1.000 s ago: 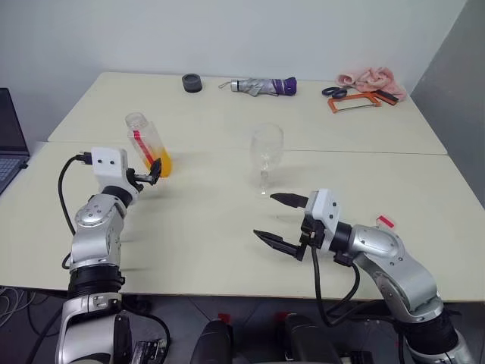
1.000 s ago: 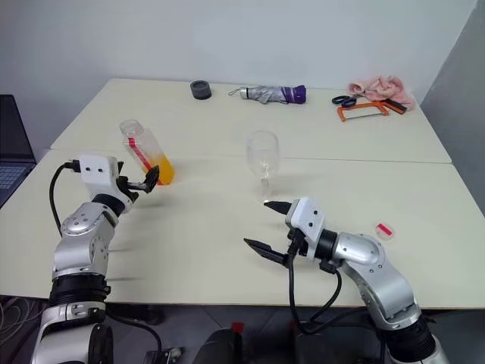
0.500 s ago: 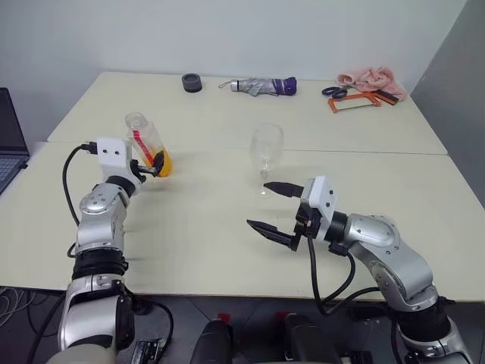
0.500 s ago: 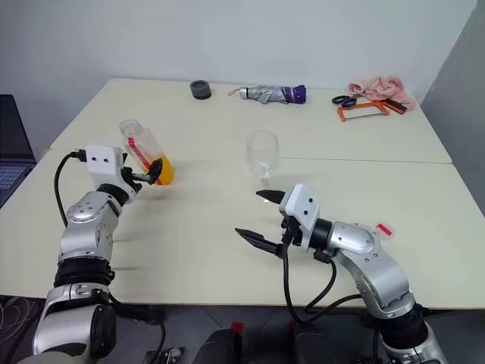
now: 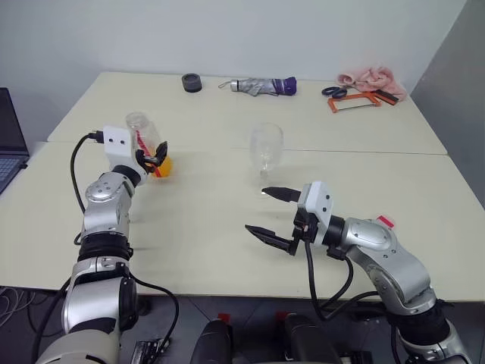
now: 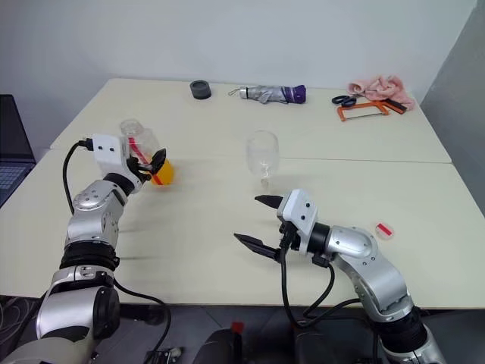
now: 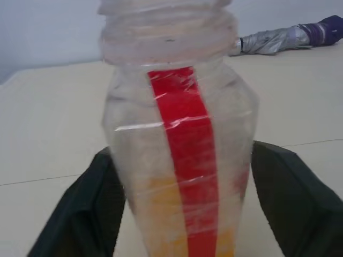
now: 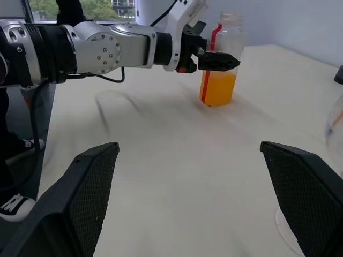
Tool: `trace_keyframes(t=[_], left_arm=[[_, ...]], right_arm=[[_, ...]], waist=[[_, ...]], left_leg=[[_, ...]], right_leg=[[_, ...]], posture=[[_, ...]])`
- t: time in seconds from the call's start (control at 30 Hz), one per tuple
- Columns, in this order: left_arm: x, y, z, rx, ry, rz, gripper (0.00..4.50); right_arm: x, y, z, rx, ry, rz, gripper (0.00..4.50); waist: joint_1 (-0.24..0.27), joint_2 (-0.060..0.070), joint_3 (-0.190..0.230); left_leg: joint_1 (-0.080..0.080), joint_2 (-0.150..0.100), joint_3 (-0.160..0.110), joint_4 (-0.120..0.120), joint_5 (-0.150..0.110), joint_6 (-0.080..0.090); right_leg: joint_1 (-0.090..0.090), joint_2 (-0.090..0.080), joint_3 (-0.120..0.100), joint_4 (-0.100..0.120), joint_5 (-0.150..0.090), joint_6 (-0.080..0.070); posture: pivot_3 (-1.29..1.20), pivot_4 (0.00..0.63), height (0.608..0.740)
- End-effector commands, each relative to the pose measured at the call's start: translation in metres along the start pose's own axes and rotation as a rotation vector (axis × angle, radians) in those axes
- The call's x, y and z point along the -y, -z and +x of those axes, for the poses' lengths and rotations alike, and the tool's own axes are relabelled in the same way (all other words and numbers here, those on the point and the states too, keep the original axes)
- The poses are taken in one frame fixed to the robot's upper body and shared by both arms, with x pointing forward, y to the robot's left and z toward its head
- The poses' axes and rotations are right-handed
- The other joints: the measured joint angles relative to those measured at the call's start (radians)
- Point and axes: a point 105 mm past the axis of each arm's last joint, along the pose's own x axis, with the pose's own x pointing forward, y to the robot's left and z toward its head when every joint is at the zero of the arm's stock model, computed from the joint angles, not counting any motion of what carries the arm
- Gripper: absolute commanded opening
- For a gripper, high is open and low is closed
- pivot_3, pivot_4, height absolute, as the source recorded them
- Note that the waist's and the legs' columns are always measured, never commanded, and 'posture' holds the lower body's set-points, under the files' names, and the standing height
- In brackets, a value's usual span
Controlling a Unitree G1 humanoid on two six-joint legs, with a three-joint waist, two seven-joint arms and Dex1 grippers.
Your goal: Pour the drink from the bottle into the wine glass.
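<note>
The bottle stands uncapped on the table's left side, drink filling only its bottom part, a red strip up its side. The left gripper has its fingers around the body, closing but not visibly clamped. It should squeeze square and firm before lifting. The wine glass waits empty mid-table; the right gripper hangs wide open in front of it.

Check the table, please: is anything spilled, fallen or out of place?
Nothing is spilled or fallen. The bottle is uncapped; a small red-and-white piece, perhaps its cap, lies far away by the right arm. The wine glass stands upright, empty.
</note>
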Motion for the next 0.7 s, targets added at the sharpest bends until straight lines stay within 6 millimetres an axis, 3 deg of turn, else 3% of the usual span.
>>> trace_keyframes(t=[0.03, 0.13, 0.27, 0.43, 0.7], left_arm=[[0.001, -0.02, 0.004, 0.068, 0.013, 0.02, 2.23], [0.01, -0.025, 0.003, 0.084, 0.057, 0.022, 1.71], [0.043, -0.048, 0.002, 0.152, 0.197, 0.094, 1.69], [0.088, -0.081, 0.001, 0.246, 0.381, 0.324, 1.69], [0.115, -0.119, 0.012, 0.395, 0.445, 0.647, 1.69]], right_arm=[[-0.003, -0.007, -0.001, 0.03, -0.002, -0.038, 4.5], [-0.002, -0.007, -0.002, 0.031, 0.011, -0.051, 4.5], [0.007, -0.014, -0.008, 0.054, 0.077, -0.052, 4.5], [0.027, -0.031, -0.018, 0.124, 0.222, -0.039, 4.5], [0.041, -0.044, -0.02, 0.181, 0.352, -0.045, 4.5]], waist=[[0.0, 0.0, 0.0], [0.0, 0.0, 0.0], [0.002, 0.0, 0.0], [0.003, 0.0, 0.0], [-0.001, 0.0, 0.0]], left_leg=[[0.0, 0.0, 0.0, 0.0, 0.0, 0.0], [0.0, 0.0, 0.0, 0.0, 0.0, 0.0], [-0.001, 0.0, -0.001, 0.0, 0.0, 0.0], [-0.002, 0.0, -0.002, 0.001, 0.0, 0.0], [-0.001, -0.001, -0.001, 0.0, 0.0, 0.0]], right_leg=[[0.0, 0.0, 0.0, 0.0, 0.0, 0.0], [0.0, 0.0, 0.0, 0.0, 0.0, 0.0], [0.0, 0.0, 0.0, 0.0, 0.0, 0.0], [0.0, -0.001, -0.001, 0.0, 0.0, 0.0], [-0.001, 0.001, 0.0, 0.0, 0.0, 0.0]], posture=[[0.0, 0.15, 0.74], [0.0, 0.15, 0.74], [0.0, 0.15, 0.74], [0.0, 0.15, 0.74], [0.0, 0.15, 0.74]])
